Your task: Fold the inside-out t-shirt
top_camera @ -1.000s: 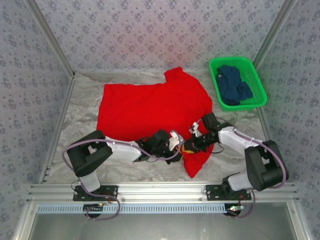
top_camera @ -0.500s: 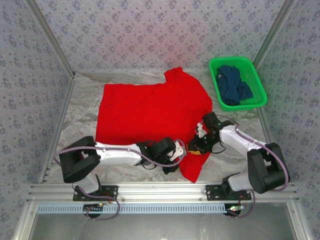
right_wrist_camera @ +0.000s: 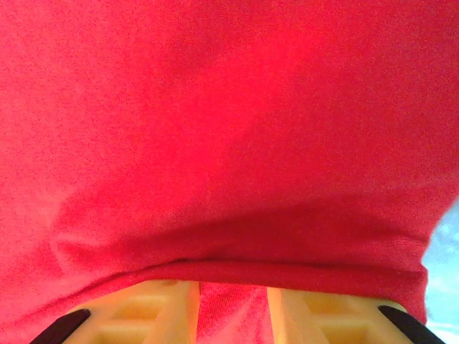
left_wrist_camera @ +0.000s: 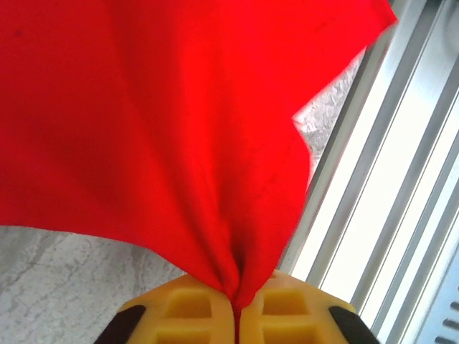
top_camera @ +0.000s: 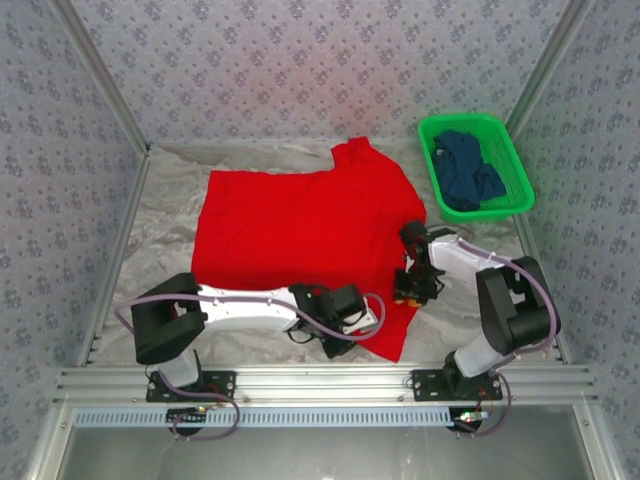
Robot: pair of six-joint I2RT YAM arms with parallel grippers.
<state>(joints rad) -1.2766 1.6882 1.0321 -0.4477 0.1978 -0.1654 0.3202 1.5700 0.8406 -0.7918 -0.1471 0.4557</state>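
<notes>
Pale marbled tabletop [top_camera: 160, 225] fills the space between patterned walls [top_camera: 300, 60], and a red t-shirt [top_camera: 300, 225] lies spread across its middle. The body is mostly flat. One sleeve reaches toward the far edge, and the near right corner is drawn into a narrow flap that points at the metal rails [top_camera: 320, 380] at the front.

The left pincer [top_camera: 365, 322] sits at that flap, low over the tabletop, with its arm stretched across from the left base. From the left wrist, the left pincer [left_wrist_camera: 235, 312] has its yellow pads pressed together on a pinch of the t-shirt [left_wrist_camera: 143, 107]. The cloth fans up and away from the pinch in soft folds, with the rails [left_wrist_camera: 373, 215] just beside it.

The right pincer [top_camera: 408, 290] is at the shirt's right edge, close to the left one but not touching it. From the right wrist, the right pincer [right_wrist_camera: 233, 301] has its pads parted at a fold of the t-shirt [right_wrist_camera: 215, 107]. Red cloth shows in the gap between them, and a rolled edge runs across just above the tips.

At the far right stands a green basket [top_camera: 470, 119] (close beside the shirt's right edge). It holds a crumpled dark blue garment [top_camera: 468, 172].
</notes>
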